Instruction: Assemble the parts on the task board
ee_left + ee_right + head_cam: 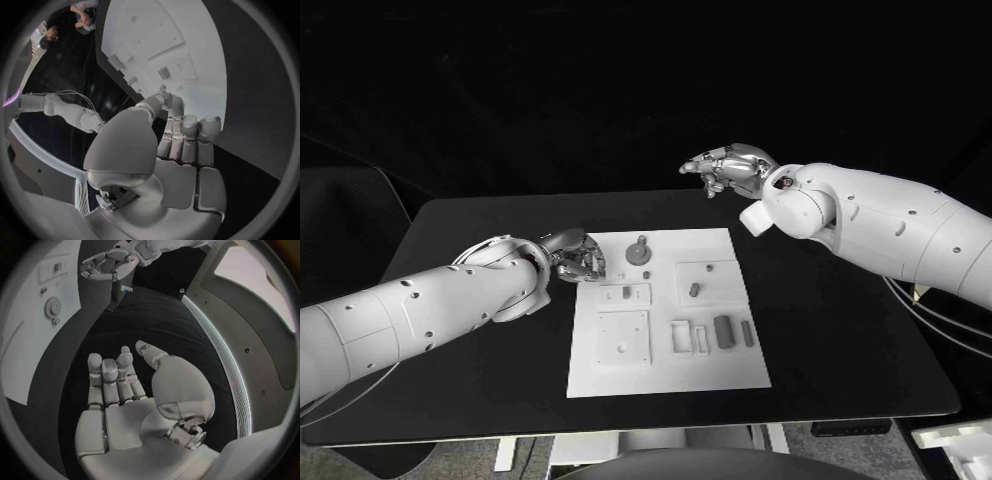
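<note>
Left hand [570,257]: at the left edge of the task board [733,370], near its far corner, fingers curled in with nothing visibly held; assembly appears to be at an early stage. Task board, left to right: round toothed part [638,253] lying near the far edge just beside the left hand, small peg [694,290] in its square recess, oblong grey part [723,331] with slim pieces beside it, all seemingly still to be fitted. Right hand [731,170]: raised beyond the board's far right corner, well apart from every part, fingers loosely bent and apart, empty.
</note>
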Robot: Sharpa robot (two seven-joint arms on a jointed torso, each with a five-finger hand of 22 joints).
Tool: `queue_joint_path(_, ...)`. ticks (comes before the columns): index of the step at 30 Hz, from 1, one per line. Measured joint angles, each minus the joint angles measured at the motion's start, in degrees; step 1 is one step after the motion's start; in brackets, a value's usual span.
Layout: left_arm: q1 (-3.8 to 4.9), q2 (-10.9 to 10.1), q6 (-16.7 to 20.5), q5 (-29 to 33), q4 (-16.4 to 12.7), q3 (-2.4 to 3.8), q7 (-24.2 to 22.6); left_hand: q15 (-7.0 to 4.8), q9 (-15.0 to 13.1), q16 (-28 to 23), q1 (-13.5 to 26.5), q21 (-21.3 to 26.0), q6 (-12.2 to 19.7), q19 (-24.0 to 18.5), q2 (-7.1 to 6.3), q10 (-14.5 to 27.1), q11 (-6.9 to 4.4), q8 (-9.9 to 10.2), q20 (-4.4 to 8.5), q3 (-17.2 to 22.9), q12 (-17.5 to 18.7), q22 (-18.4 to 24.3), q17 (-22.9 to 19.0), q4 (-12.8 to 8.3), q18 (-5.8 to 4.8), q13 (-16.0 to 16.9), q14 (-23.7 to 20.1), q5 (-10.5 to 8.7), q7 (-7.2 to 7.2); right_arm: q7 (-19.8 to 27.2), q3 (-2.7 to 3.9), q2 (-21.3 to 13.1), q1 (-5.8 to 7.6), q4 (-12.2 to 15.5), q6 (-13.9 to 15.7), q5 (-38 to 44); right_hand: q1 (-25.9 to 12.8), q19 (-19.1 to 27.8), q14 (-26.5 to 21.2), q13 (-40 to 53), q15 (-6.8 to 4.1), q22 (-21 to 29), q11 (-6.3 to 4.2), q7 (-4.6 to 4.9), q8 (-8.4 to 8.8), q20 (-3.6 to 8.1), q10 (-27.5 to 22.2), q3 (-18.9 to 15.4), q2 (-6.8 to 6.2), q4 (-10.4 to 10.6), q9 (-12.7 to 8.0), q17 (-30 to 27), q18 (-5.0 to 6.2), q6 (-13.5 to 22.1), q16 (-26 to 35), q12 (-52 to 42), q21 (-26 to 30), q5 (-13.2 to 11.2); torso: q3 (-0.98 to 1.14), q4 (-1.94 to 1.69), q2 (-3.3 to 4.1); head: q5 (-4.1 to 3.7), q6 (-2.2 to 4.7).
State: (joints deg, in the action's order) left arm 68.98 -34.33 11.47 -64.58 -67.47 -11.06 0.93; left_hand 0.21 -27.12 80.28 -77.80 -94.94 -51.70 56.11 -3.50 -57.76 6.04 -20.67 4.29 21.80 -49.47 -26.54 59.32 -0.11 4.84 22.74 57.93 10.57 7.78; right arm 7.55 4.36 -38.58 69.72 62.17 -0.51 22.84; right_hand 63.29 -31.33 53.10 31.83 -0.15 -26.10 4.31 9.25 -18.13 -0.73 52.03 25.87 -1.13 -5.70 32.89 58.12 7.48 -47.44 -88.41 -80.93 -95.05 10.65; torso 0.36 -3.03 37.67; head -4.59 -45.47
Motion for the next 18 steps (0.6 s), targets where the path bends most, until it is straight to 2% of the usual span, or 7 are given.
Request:
queue_joint_path(5,-0.66,0.5,-0.2,0.6,0.7,-0.36,0.3,0.00,0.0,0.0,0.0,0.0,-0.1,0.0,-0.02,0.0,0.04,0.1,-0.01,0.0,0.0,0.0,0.0,0.0,0.00,0.0,0.0,0.13,0.09,0.0,0.00,0.0,0.00,0.1,0.0,0.0,0.0,0.0,0.0,0.0,0.00,0.0,0.00,-0.09,0.00,0.00,0.0,0.0,0.00,0.0,0.0,0.0,0.00,0.1,0.0,0.0,0.0,0.0,-0.02,0.04,0.08,0.01,-0.16)
queue_joint_path(13,-0.71,1.6,-0.8,1.1,2.1,-2.09,0.5,0.00,0.0,0.0,0.3,0.0,-0.2,0.0,-0.02,0.0,0.04,0.1,-0.02,-0.1,0.0,0.0,0.0,-0.1,0.00,0.0,0.0,0.13,0.18,0.0,0.00,0.0,-0.02,0.2,0.0,0.1,0.0,0.0,0.0,0.0,0.00,0.0,0.13,-0.09,0.00,0.00,-0.1,0.0,0.00,0.0,0.0,0.0,0.00,0.1,0.0,0.0,0.0,0.0,-0.05,0.11,0.13,-0.14,-0.46)
queue_joint_path(18,-0.88,2.1,-1.0,1.2,2.7,-2.23,0.5,0.00,0.0,0.0,0.4,0.0,-0.2,0.1,-0.10,-0.1,0.04,0.1,-0.11,-0.1,0.0,0.0,0.0,-0.1,0.00,0.0,0.0,0.13,0.20,0.0,0.00,0.0,-0.02,0.3,0.0,0.1,0.0,0.0,0.0,0.0,0.00,0.0,0.21,-0.10,0.00,0.00,-0.2,0.0,0.00,0.0,0.0,0.0,0.00,0.1,0.0,0.0,0.0,0.0,-0.03,0.13,0.15,-0.36,-0.53)
